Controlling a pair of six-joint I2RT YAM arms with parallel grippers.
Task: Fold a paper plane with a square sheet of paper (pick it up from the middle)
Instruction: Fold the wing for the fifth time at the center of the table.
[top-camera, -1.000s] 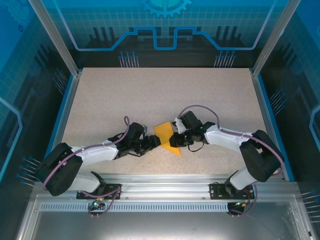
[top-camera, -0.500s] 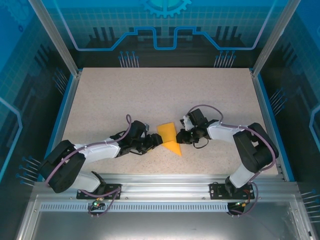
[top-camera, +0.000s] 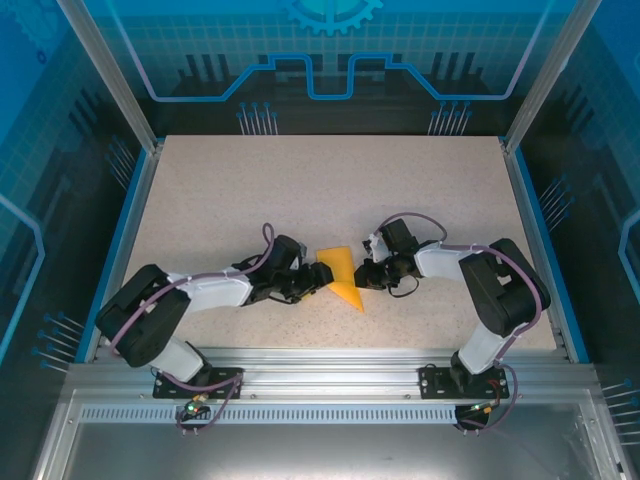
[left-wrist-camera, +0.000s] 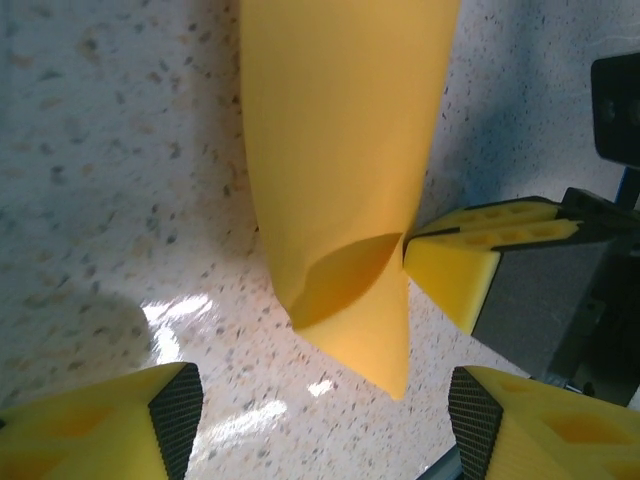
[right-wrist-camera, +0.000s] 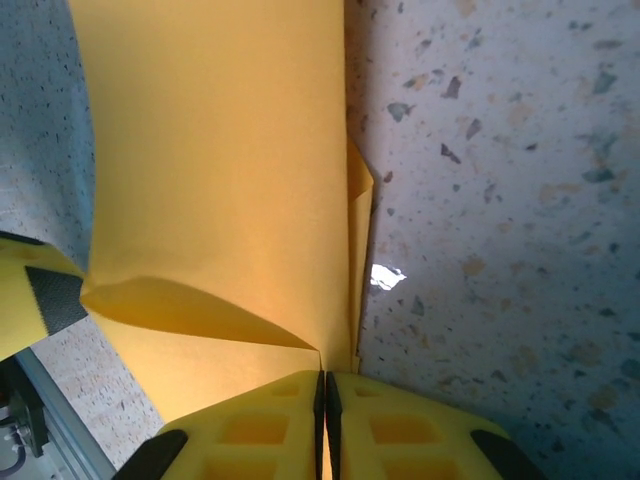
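The orange-yellow sheet of paper (top-camera: 341, 270) lies folded into a pointed wedge near the table's front middle, between the two grippers. My right gripper (top-camera: 364, 278) is shut on its right edge; the right wrist view shows the paper (right-wrist-camera: 220, 150) running into the closed seam of the right gripper (right-wrist-camera: 325, 390). My left gripper (top-camera: 320, 276) is open at the paper's left side. In the left wrist view the left gripper (left-wrist-camera: 320, 405) straddles bare table just short of the paper's curled point (left-wrist-camera: 345, 190), not touching it. The right gripper's fingers (left-wrist-camera: 465, 262) meet the paper's edge there.
The speckled table (top-camera: 330, 190) stretches away behind the paper. Blue side rails (top-camera: 128, 230) and the aluminium front rail (top-camera: 330, 362) bound it. Both forearms lie low along the front of the table.
My left gripper has slid right, up to the paper. The right gripper has drawn slightly right with the paper's edge, and its elbow has swung inward. The paper has shifted a little.
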